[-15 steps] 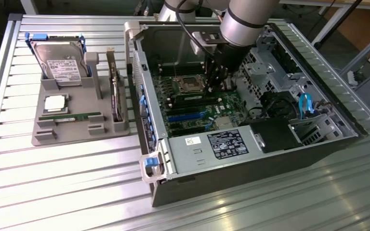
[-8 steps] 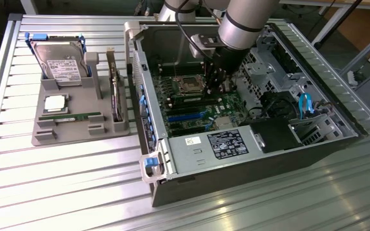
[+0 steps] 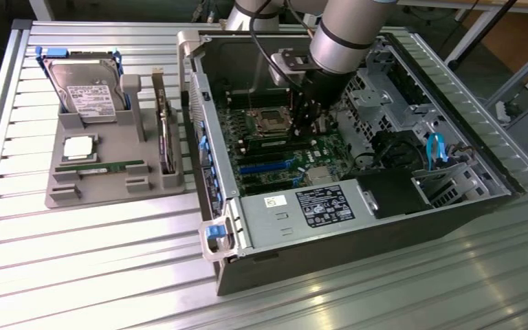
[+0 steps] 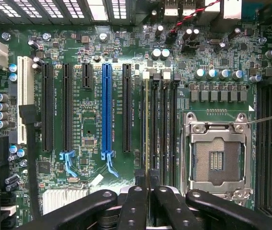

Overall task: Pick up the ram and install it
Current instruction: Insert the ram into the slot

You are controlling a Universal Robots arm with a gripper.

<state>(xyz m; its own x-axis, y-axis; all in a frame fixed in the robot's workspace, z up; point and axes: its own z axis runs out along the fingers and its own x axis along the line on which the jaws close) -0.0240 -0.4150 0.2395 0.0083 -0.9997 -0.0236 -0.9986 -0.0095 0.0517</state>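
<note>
My gripper point(image 3: 306, 125) reaches down into the open computer case point(image 3: 273, 265), over the motherboard point(image 3: 293, 157). In the wrist view its black fingers point(image 4: 136, 206) are shut on the ram point(image 4: 147, 124). The ram shows edge-on as a thin yellow-green line. It stands along the memory slot nearest the black expansion slot point(image 4: 126, 108), with its end between the fingertips of my gripper point(image 4: 147, 184). I cannot tell whether it is seated in the slot or just above it.
The empty processor socket point(image 4: 216, 155) lies beside the memory slots. More dark slots point(image 4: 270, 143) run past it. On the exterior view's left a grey tray point(image 3: 62, 196) holds a hard drive point(image 3: 88, 89), a silver processor point(image 3: 79, 146) and another green stick point(image 3: 99, 168).
</note>
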